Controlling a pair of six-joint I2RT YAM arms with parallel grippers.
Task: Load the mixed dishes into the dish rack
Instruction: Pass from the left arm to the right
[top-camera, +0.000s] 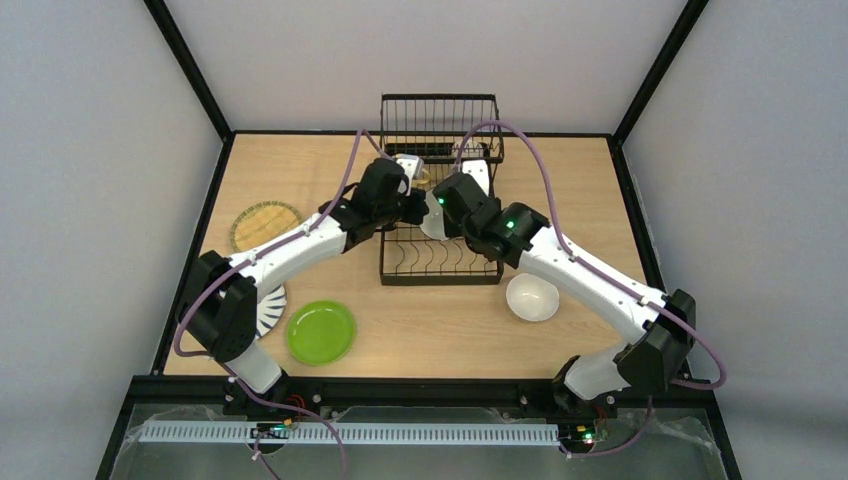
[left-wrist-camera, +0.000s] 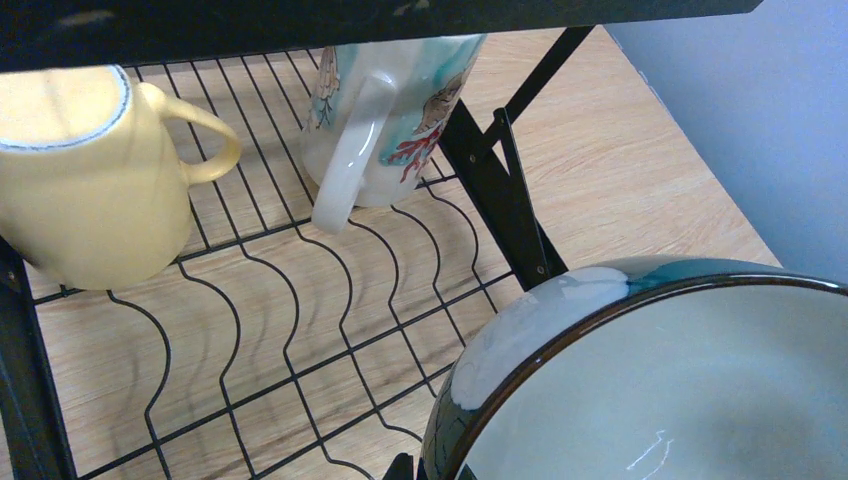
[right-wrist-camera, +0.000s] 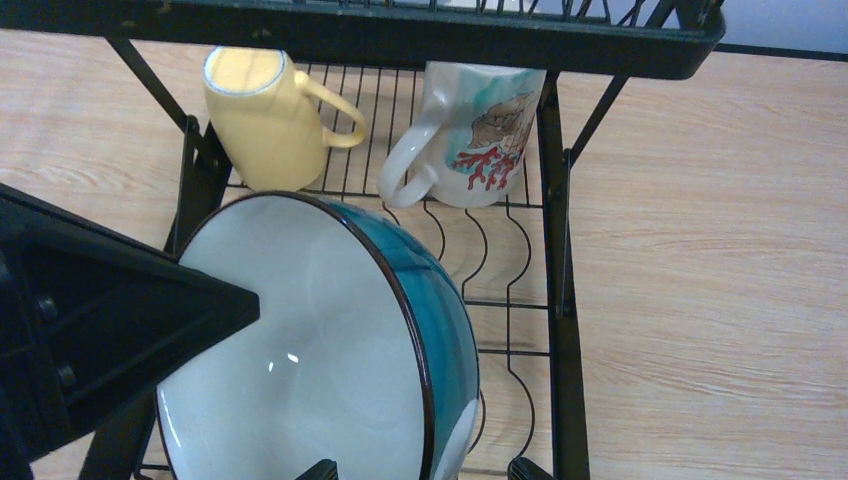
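The blue bowl (right-wrist-camera: 330, 350) is being straddled over the rack (right-wrist-camera: 560, 300) by the spread right end effector (right-wrist-camera: 422, 468); the left end effector (top-camera: 412, 207) is holding it

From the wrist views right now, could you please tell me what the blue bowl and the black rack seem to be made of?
The blue-outside, white-inside round bowl looks like glazed ceramic: glossy glints, dark rim line. The black wire dish rack seems matte-coated metal: thin, bent rods.
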